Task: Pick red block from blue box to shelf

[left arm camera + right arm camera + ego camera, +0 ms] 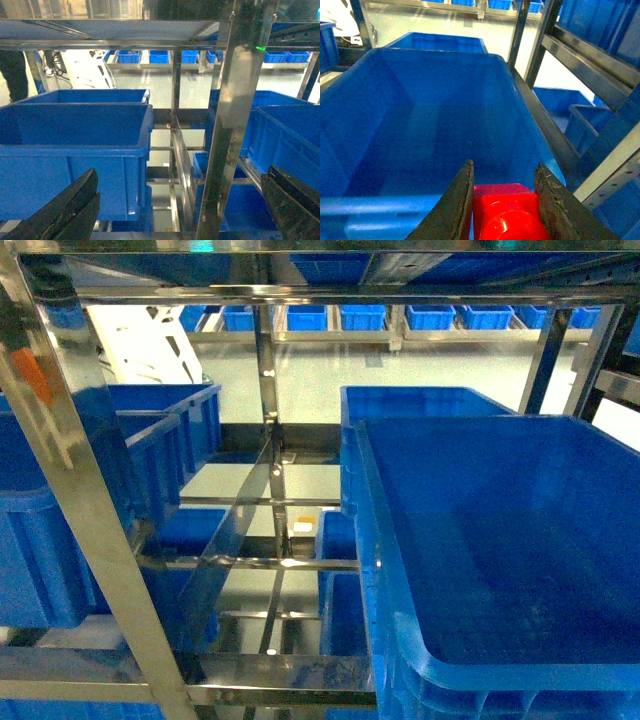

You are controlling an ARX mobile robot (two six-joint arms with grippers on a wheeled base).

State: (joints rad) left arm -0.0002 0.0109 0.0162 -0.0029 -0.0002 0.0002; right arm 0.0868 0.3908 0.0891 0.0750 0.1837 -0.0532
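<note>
Showing, largest first: shelf (70, 510), a steel rack w/ shiny posts and rails, fills the head view and carries blue crates on several tiers. Right-hand crate (500, 540) sits nearest the head cam, its floor bare as far as seen; left-hand crate (75, 135) stands on the opposite side of the centre post. More racks w/ blue bins line the far wall beyond a pale floor. Turquoise tub not seen in any view. Left gripper (180, 210): fingers spread wide apart, nothing between them, hovering in front of the rack. Right gripper (505, 210): fingers closed on the red block (502, 212), one pad per side face, round stud facing the wrist cam; block hangs above the near end of the right-hand crate, not touching it. Handling, as a judgement: block is prob. light, rigid, hard plastic w/ a glossy, somewhat slippery skin, so flat side faces are the sound place to pinch, as here; avoid the stud. Little risk of breakage; the likelier fault is slip or rotation between the pads.
</note>
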